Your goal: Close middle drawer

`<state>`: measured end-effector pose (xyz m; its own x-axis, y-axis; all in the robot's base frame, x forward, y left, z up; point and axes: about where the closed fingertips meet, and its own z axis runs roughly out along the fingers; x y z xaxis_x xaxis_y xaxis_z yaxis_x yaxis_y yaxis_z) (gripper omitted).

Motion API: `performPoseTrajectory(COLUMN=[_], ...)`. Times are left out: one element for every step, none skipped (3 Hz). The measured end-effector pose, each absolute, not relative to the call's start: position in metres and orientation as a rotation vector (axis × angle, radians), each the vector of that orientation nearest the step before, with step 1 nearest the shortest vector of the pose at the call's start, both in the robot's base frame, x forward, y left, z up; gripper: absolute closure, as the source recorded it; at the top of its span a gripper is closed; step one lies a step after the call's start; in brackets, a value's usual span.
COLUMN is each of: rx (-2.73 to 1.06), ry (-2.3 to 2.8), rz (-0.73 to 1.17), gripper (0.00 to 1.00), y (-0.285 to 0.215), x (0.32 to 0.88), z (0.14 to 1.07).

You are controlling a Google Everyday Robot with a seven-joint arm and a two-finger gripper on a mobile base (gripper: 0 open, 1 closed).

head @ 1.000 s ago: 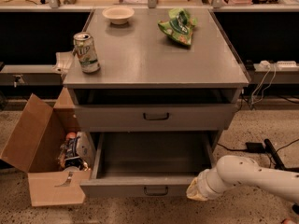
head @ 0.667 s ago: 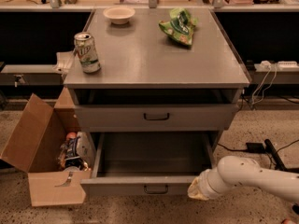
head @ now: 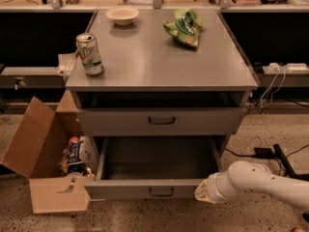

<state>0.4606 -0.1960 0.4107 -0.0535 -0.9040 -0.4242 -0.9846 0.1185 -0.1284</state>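
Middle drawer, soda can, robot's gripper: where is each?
middle drawer (head: 123, 189): camera view, front panel left of handle.
soda can (head: 90, 55): camera view, printed side.
gripper (head: 203, 193): camera view, tip by the drawer front's right end.

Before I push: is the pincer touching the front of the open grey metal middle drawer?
Cannot tell. In the camera view the pincer overlaps the right end of the grey metal middle drawer front, hiding any contact or gap.

One white arm (head: 277, 185) enters from the lower right edge and runs leftward, nearly level. A rounded joint (head: 246, 173) forms its highest part. Beyond it the ribbed wrist (head: 223, 187) narrows to the cream-coloured gripper (head: 204, 193), which sits low, right of centre, pointing left and slightly downward.
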Motion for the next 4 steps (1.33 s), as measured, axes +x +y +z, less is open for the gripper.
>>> performPoseTrajectory(rx=[-1.824,-1.82,-1.82,-1.819], ry=[1.983,1.961,1.961,1.943], rz=[0.255,0.239,0.239,0.23], gripper=[1.0,1.0,1.0,1.0], y=[-0.196,-0.194,-0.194,-0.192], x=[0.469,0.48,0.479,0.489], z=[0.413,0.415,0.415,0.416])
